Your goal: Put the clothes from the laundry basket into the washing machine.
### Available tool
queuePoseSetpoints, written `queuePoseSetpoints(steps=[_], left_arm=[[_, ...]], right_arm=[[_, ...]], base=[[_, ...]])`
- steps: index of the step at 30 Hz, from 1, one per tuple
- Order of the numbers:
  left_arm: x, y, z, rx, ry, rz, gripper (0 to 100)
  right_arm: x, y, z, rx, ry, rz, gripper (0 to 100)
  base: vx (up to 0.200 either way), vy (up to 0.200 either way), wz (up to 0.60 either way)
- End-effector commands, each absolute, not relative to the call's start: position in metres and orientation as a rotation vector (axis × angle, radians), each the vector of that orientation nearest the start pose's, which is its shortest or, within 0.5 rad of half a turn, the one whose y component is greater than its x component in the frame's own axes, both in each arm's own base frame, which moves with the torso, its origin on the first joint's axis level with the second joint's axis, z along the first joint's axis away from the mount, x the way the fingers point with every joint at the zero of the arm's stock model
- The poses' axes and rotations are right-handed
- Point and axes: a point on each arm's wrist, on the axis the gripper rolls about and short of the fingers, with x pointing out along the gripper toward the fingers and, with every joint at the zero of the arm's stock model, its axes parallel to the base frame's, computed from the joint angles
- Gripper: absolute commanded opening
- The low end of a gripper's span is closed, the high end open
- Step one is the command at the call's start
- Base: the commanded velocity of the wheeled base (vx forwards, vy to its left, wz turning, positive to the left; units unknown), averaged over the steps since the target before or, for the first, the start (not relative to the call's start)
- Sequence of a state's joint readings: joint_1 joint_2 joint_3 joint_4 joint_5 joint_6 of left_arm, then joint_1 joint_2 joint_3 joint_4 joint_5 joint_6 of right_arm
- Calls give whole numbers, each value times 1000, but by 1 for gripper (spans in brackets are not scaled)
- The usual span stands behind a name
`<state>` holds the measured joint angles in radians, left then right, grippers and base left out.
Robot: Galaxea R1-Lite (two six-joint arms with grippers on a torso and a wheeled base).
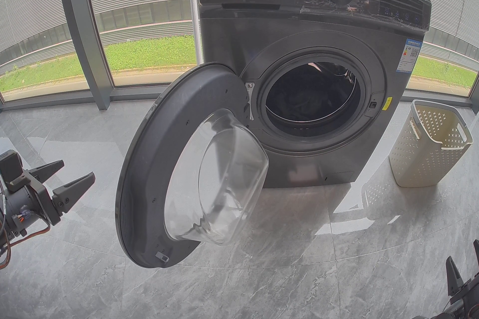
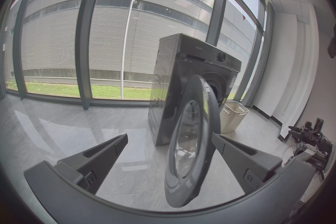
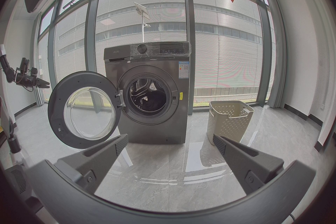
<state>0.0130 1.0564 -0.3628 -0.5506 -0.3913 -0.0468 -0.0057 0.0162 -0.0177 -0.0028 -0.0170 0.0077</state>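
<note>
L gripper (image 2: 169,136): fingers wide apart, holding nothing, low at robot's left over floor (image 1: 299,245). R gripper (image 3: 170,137): also spread, nothing betw. fingers, low at right.

R wrist view looks straight into washing machine (image 3: 154,132) drum (image 3: 137,90): dark clothes (image 3: 154,102) heaped inside, number can't tell. L wrist view takes machine from the side, round door (image 2: 190,140) near edge-on. Head view looks down into laundry basket (image 1: 424,165), perforated inner walls on show.

Drum mouth faces robot. Door hangs open to robot's left, hinge (image 1: 249,100) on left of mouth, glass bowl (image 1: 219,180) bulging out. Basket upright on floor just right of machine, mouth up.

Count: 1 machine, 1 door, 1 basket, 2 grippers.
</note>
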Motion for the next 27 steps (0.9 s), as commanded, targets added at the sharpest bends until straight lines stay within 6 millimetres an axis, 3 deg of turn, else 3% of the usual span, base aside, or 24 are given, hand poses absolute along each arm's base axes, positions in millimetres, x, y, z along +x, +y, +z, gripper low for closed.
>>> queuePoseSetpoints(steps=[1, 8, 13, 19, 27], left_arm=[[150, -6, 182, -34, 216, -375, 100], [177, -18, 169, 5, 285, -447, 100], [192, -48, 167, 21, 267, -586, 100], [195, -85, 174, -3, 246, -693, 100], [214, -104, 172, 4, 251, -672, 100]], right_arm=[[-23, 0, 76, 8, 0, -21, 100], [-23, 0, 76, 8, 0, -21, 100], [-23, 0, 76, 8, 0, -21, 100], [-23, 0, 76, 8, 0, -21, 100], [-23, 0, 76, 8, 0, -21, 100]], base=[[0, 0, 0], [0, 0, 0], [0, 0, 0], [0, 0, 0], [0, 0, 0]])
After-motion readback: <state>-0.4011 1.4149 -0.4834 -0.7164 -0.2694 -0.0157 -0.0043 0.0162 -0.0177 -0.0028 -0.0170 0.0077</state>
